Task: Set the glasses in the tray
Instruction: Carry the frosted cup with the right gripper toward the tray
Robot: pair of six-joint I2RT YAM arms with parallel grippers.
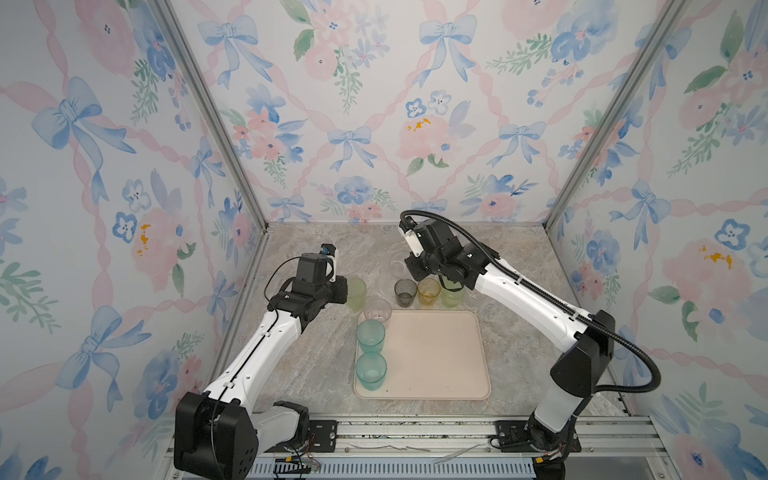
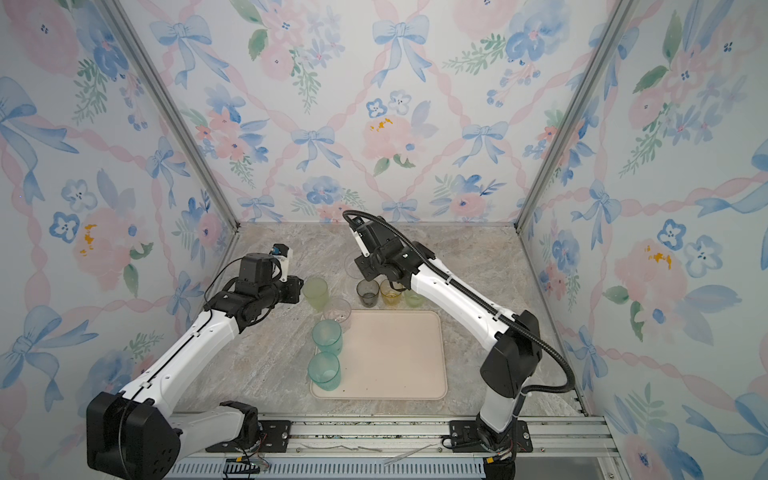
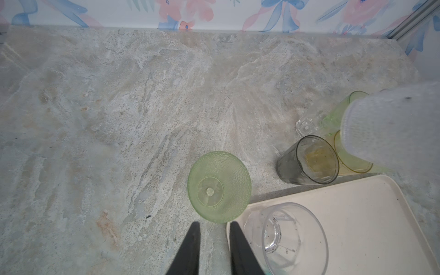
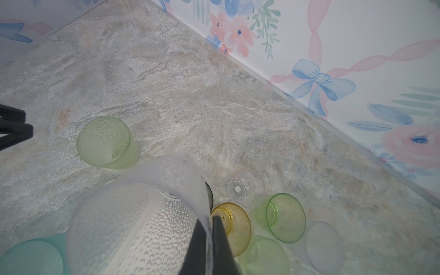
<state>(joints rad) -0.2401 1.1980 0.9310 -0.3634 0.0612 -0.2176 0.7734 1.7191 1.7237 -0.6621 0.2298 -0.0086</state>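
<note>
Frosted clear tumbler is held off the table by the right pincer, which is clamped on one wall at the rim, apparently with one finger inside and one outside. It is hung above the row of loose glasses, just over the amber tumbler and the smoky grey tumbler, and is not yet over the tray.

Risks:
- **Slip:** only a rim pinch is had, so swing or slip is likely if the arm is moved fast. A drop would land on the row below and could topple it.
- **Set-down:** if it is set down tilted, it could be tipped over on the tray floor.
- **Space:** the tray's left edge is already taken by teal tumblers and a clear tumbler at the far corner, so free floor should be aimed at.
- **Left side:** the left pincer is empty, jaws narrowly apart, and is aimed at the yellow-green tumbler just ahead. The gap is judged too small to straddle the body, so that glass may be shoved.

Orientation: the held tumbler's long axis is tilted off vertical, with the mouth toward the wrist and the base pointed away.
</note>
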